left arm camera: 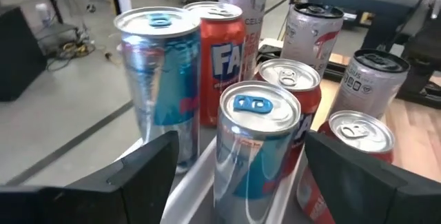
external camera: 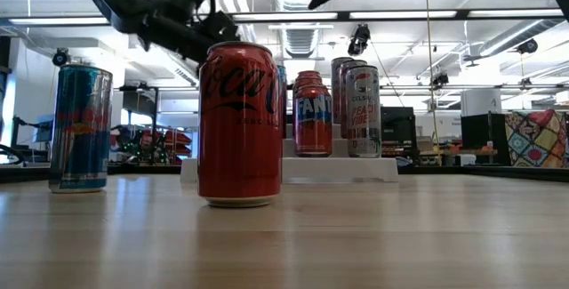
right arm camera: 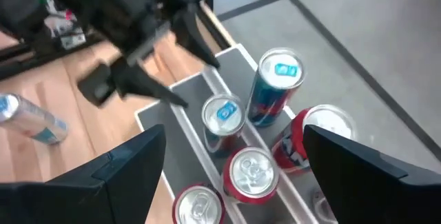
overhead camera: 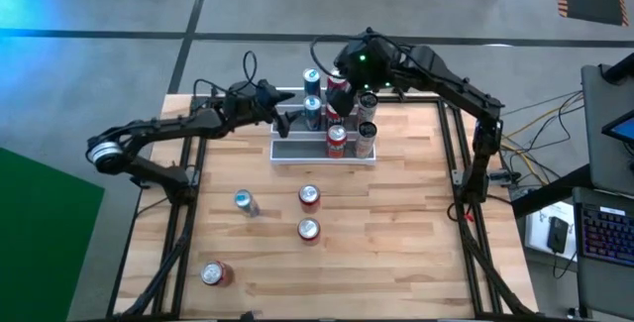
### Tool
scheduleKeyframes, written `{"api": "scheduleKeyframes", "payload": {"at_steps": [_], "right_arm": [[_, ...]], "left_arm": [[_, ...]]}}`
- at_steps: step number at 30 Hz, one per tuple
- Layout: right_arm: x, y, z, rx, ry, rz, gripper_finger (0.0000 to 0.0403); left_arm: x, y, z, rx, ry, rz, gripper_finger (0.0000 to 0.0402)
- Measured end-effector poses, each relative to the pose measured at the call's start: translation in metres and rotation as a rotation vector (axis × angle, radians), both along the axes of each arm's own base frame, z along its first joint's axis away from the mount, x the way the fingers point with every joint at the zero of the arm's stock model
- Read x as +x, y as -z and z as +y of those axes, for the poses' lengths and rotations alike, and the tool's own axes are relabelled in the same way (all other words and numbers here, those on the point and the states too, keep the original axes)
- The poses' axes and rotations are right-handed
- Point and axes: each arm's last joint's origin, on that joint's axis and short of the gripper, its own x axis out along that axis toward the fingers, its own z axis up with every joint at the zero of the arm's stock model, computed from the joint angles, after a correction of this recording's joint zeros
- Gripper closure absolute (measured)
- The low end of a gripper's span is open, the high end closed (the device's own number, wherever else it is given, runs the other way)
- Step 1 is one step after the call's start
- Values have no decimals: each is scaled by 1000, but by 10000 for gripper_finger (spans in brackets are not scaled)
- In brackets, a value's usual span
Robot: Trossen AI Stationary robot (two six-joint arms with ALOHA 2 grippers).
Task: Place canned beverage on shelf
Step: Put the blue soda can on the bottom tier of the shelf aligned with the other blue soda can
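The shelf (overhead camera: 324, 144) stands at the far middle of the counter (overhead camera: 396, 243) and is partly stocked — a blue-tabbed can (left arm camera: 256, 148) sits upright on a middle step, with other cans ranged behind and beside it. The left claw (overhead camera: 287, 116) is seen at the shelf's left end, fingers spread apart around nothing; the right claw (overhead camera: 342, 69) hangs above the shelf's far side, likewise open and empty. Four cans (overhead camera: 308, 196) are left out on the counter, so the task is judged unfinished.
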Motion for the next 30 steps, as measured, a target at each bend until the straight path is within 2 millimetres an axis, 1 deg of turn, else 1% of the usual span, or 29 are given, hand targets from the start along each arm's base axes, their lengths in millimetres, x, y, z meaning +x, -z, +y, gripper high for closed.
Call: {"api": "scheduleKeyframes", "payload": {"at_steps": [3, 8, 10, 11, 14, 16, 20, 23, 27, 30], "right_arm": [[5, 10, 0, 17, -32, 1, 74], [10, 20, 4, 119, -142, -93, 74], [12, 26, 8, 148, -171, -120, 74], [12, 28, 12, 157, -183, -132, 74], [15, 35, 28, 178, -223, -176, 74], [16, 40, 40, 193, -244, -198, 74], [20, 55, 63, 219, -286, -251, 74], [24, 67, 78, 246, -325, -279, 74], [31, 83, 94, 292, -401, -312, 74], [36, 97, 106, 327, -423, -286, 74]], "left_arm": [[-10, -10, -7, -23, -26, 6, 101], [-29, -25, -24, -44, -83, 50, 101], [-38, -30, -33, -78, -120, 67, 101], [-43, -31, -37, -121, -147, 62, 101], [-55, -32, -48, -337, -215, 26, 101], [-60, -31, -59, -428, -225, 31, 102], [-63, -31, -83, -482, -194, 72, 112], [-63, -33, -102, -514, -190, 58, 119], [-61, -35, -130, -557, -131, 46, 127], [-60, -35, -150, -571, -88, 52, 131]]}}
